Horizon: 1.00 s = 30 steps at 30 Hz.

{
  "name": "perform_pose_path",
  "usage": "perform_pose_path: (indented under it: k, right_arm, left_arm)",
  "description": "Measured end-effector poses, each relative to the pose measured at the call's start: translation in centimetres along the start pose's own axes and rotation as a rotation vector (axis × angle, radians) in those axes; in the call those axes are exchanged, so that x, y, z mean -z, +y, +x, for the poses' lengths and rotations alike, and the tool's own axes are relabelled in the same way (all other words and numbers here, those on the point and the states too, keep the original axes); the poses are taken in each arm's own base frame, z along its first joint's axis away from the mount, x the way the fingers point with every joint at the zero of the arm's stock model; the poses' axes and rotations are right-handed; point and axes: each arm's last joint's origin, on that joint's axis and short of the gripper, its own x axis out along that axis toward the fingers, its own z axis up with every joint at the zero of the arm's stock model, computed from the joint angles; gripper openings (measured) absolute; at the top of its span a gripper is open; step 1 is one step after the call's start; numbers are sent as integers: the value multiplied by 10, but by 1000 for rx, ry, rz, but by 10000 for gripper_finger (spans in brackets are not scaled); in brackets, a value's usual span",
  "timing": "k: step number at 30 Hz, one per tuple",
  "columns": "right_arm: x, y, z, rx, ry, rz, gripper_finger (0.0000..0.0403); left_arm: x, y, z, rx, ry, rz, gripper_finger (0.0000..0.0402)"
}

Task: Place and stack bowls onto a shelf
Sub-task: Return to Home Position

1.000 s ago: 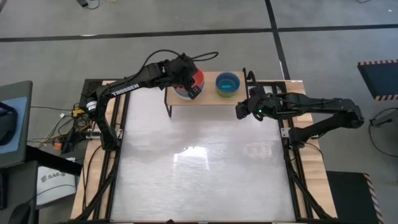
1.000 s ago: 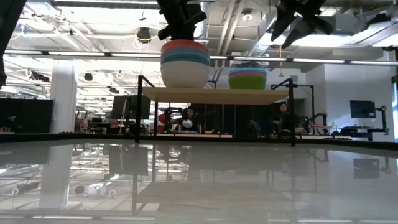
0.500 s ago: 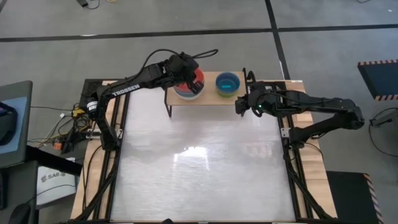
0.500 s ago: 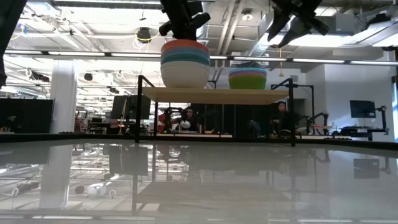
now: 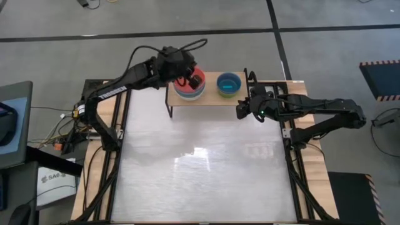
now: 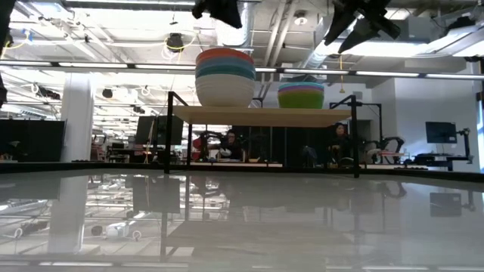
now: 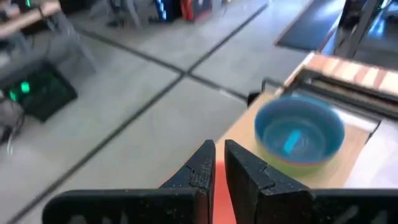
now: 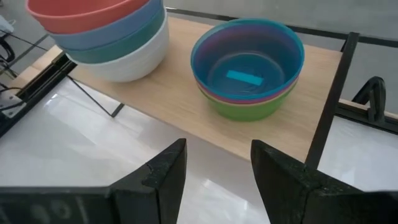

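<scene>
On the shelf [image 6: 261,115] stand two stacks. The large stack [image 6: 224,77] is white at the bottom, then teal and slate-blue, with red-orange on top [image 5: 189,86]. The small stack [image 8: 247,65] has lime green at the bottom and cyan [image 5: 229,84] on top. My left gripper [image 7: 217,158] is shut and hovers above the large stack [image 6: 221,9], touching nothing. My right gripper [image 8: 217,163] is open. It hangs beyond the shelf's right end [image 5: 240,110], on its near side, facing both stacks.
The shelf's black legs [image 5: 169,107] and the black post at its right end [image 8: 328,118] stand close to both grippers. The white tabletop [image 5: 200,162] spreads out nearer than the shelf. People sit in the room behind [image 6: 227,143].
My left gripper has risen from the top rim of the large stack. It now hangs clear above the red-orange bowl. The stacks have stayed in place.
</scene>
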Motion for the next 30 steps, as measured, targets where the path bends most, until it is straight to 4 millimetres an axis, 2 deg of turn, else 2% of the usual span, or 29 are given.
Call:
perform_pose_path:
  k: [3,7,9,12,15,18,24,30]
  right_arm:
    - [1,0,0,3,1,-12,207]
    - [0,-3,-3,4,2,-28,207]
    - [0,-5,-5,10,7,-31,207]
    - [1,-4,-7,4,10,-32,207]
    - [1,-5,-6,6,11,-51,207]
    - [-1,-7,-4,11,15,-57,207]
    - [-6,-9,0,8,15,-42,207]
    - [-6,-9,0,-7,33,-41,207]
  left_arm:
    - [3,-2,3,23,-11,44,14]
    - [41,-11,12,161,-88,33,5]
    - [53,-9,0,197,-202,9,2]
    - [54,4,-30,163,-372,-6,0]
    - [65,17,-41,157,-369,-18,0]
    - [85,19,-35,167,-313,-33,0]
    - [112,13,-25,174,-315,-61,0]
    - [127,9,-20,148,-288,-60,0]
